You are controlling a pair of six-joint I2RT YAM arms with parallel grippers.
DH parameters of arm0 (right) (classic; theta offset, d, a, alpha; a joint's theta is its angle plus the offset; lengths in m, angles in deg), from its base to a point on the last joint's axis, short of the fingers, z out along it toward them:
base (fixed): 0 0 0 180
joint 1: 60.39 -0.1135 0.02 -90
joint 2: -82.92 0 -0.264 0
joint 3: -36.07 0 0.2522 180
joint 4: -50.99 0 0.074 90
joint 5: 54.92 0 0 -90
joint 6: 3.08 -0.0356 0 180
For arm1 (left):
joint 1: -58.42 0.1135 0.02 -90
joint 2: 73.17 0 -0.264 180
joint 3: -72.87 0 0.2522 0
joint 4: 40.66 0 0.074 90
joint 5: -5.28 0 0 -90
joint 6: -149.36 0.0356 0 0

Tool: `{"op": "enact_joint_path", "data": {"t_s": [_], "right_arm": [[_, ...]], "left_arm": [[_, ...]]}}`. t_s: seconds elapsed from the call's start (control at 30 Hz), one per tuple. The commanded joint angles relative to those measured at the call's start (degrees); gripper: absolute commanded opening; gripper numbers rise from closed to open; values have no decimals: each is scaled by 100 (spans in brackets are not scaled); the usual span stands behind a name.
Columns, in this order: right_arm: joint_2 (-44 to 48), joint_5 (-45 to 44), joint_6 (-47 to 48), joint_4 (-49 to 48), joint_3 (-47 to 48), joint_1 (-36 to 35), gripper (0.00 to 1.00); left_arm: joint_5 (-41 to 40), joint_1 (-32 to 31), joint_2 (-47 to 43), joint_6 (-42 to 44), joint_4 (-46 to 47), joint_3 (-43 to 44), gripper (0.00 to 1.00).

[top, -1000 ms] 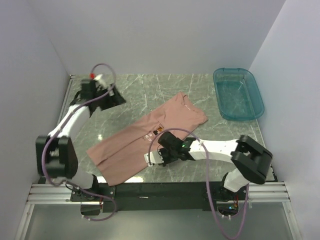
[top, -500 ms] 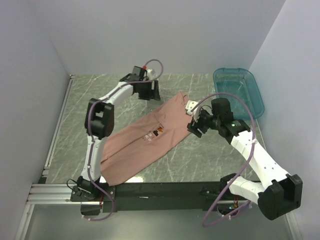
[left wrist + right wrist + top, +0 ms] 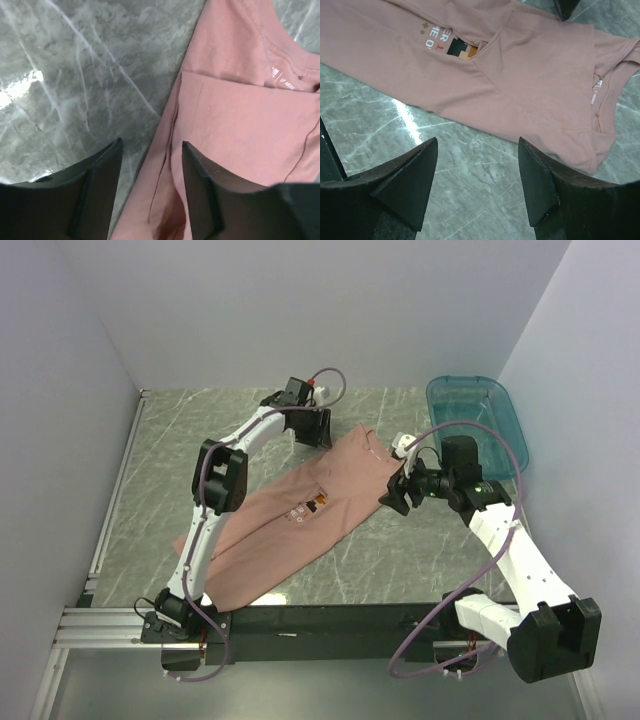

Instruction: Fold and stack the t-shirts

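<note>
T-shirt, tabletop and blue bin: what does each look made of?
T-shirt: soft matte knit cloth, probably cotton jersey. It lies limp, with creases and stitched seams.
Tabletop: grey-green marble pattern with white veins, and glossy, since it shows glare. Whether it is real stone or printed laminate cannot be told.
Bin: shiny, translucent teal plastic, with the surface beneath showing through.

The left arm [image 3: 250,426] and right arm [image 3: 522,558] have white links and black joints, and purple cables [image 3: 468,427] loop along them. A small red cap [image 3: 311,384] sits by the left wrist. The left gripper [image 3: 151,142] and right gripper [image 3: 477,140] have dark, matte, wedge-shaped fingers.
</note>
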Motion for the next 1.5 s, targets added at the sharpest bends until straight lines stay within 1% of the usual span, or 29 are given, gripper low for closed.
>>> {"op": "enact_joint_path", "data": {"t_s": [0.0,0.07,0.17,0.2,0.37,0.4,0.5,0.53,0.6,0.63,0.7,0.77,0.87,0.97,1.0,1.07,1.1,1.13,1.2,1.23,1.33,1.4,1.43,1.47], "right_arm": [[162,287,-98,-151,-10,111,72],[145,295,-98,-160,-27,120,72],[110,313,-107,-151,-1,147,72],[118,313,-116,-142,-10,147,72],[110,304,-116,-151,-27,182,72],[118,313,-107,-142,-19,182,72],[101,304,-98,-124,-27,200,71],[92,304,-89,-116,-19,200,72],[83,295,-98,-116,-27,208,72],[74,278,-81,-116,-36,208,72],[57,252,-63,-98,-19,226,71],[30,164,-89,-151,-36,217,71],[-57,93,-107,-151,-19,217,71],[-171,41,-160,-177,-10,217,71],[-250,41,-195,-177,16,217,71],[-329,41,-239,-160,60,217,71],[-382,41,-274,-125,95,217,71],[-409,32,-309,-124,104,208,71],[-479,-12,-379,-133,122,208,71],[-514,-21,-388,-124,131,191,71],[-812,-12,-493,-54,262,94,71],[-1197,5,-668,-37,420,-151,71],[-1365,-55,-809,-63,508,-248,71],[-1567,-82,-949,-80,613,-466,71]], "left_arm": [[12,-118,157,173,-312,181,53],[91,-153,201,191,-347,146,50],[249,-188,236,182,-365,145,40],[267,-188,236,165,-356,146,33],[153,-179,227,51,-295,286,13],[-117,-162,219,-2,-242,321,0],[-374,66,140,-449,29,269,0],[-418,284,122,-807,109,242,0],[-523,540,69,-1152,293,181,0],[-602,768,78,-1423,303,189,0],[-769,971,87,-1575,303,216,0],[-1164,1226,60,-1725,198,216,0],[-1438,1543,-97,-1900,154,15,0],[-1736,1798,-519,-2041,460,-652,0],[-1833,1859,-642,-2102,531,-1020,0],[-2052,2114,-958,-2366,802,-1373,0],[-2062,2210,-1055,-2497,882,-1679,0],[-2062,2429,-1178,-2794,935,-1804,0],[-1843,2667,-1266,-3147,1102,-2111,0],[-1781,2816,-1345,-3210,1112,-2183,0],[-1754,2984,-1591,-3263,1278,-2464,0],[-1650,3046,-1706,-3237,1375,-2579,5],[-1588,3125,-1802,-3141,1445,-2570,11],[-1544,3160,-1838,-3079,1428,-2544,28]]}}
